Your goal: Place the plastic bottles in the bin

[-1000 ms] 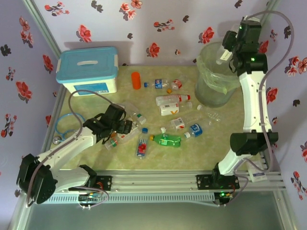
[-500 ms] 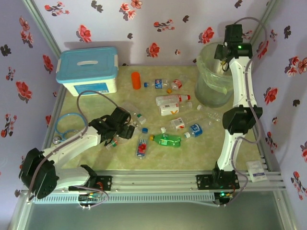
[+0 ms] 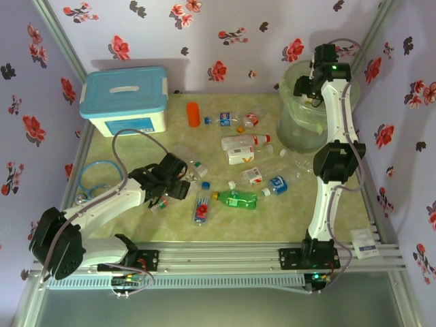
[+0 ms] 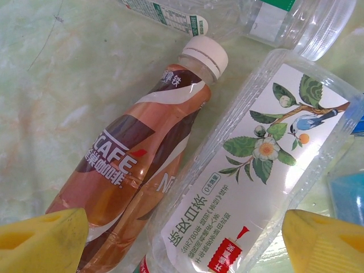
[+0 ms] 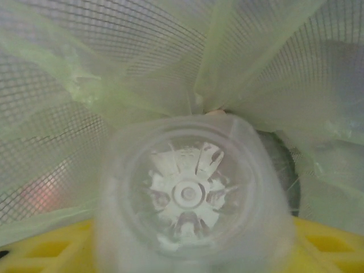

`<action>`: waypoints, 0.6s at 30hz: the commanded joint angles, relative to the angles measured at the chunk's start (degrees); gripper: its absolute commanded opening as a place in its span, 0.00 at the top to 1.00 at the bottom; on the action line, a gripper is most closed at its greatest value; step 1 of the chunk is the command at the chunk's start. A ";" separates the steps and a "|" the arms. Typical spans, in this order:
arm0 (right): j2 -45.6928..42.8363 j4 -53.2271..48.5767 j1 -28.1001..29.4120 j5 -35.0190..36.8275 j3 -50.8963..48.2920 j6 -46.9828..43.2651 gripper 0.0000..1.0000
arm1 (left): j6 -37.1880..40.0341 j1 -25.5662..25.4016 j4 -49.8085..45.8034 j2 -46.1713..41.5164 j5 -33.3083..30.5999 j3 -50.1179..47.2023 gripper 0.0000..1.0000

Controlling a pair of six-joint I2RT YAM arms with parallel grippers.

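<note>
One bottle (image 5: 190,193), being released by the right gripper (image 3: 304,84), is going into the bin (image 3: 291,133). Left gripper (image 4: 182,242) gapes above a coffee bottle (image 4: 133,170), likely the next pick.

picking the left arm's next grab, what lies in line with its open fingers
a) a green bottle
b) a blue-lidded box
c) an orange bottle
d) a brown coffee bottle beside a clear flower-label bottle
d: the left wrist view has the brown coffee bottle and the clear flower-label bottle side by side below the open left gripper.
</note>
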 commanded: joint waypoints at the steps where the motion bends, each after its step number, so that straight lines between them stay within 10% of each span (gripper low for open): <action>1: -0.10 -2.41 -0.80 -1.92 2.81 -0.43 0.25 | 0.89 -0.50 -1.21 1.12 -1.23 2.31 0.12; 18: -12.92 2.36 -0.89 -0.03 -2.24 -0.17 0.19 | 1.33 -0.50 -2.50 3.92 -0.23 3.51 0.18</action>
